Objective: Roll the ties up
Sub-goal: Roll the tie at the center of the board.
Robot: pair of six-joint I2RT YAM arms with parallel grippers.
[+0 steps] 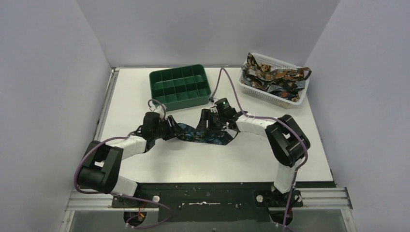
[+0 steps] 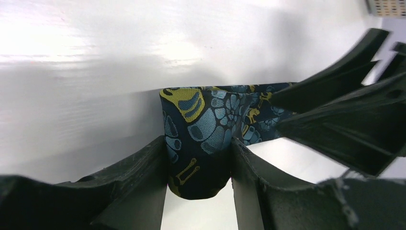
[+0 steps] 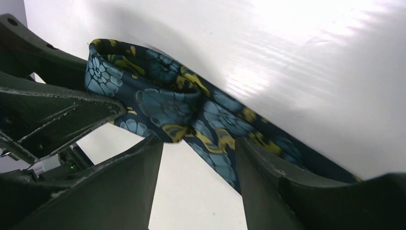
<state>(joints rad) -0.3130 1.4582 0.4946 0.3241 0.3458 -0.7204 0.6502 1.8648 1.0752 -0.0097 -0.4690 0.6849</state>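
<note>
Both arms meet over one tie at mid-tabletop.
From the overhead camera I see the tie (image 1: pixel 205 136) lying on the white tabletop (image 1: pixel 217 159) between the two arms, in front of the green tray (image 1: pixel 180 86). More ties (image 1: pixel 270 77) are heaped in the white basket (image 1: pixel 295 99) at the far right. On my left wrist camera the left fingers (image 2: pixel 143 175) are closed on the tie's folded-over end, and the blue and yellow fabric fills the gap between them. On the right wrist camera the right fingers (image 3: pixel 139 179) stand apart with bare tabletop showing between them. The strip of tie crosses just at their tips, beside the fold, and I cannot see them gripping it.
</note>
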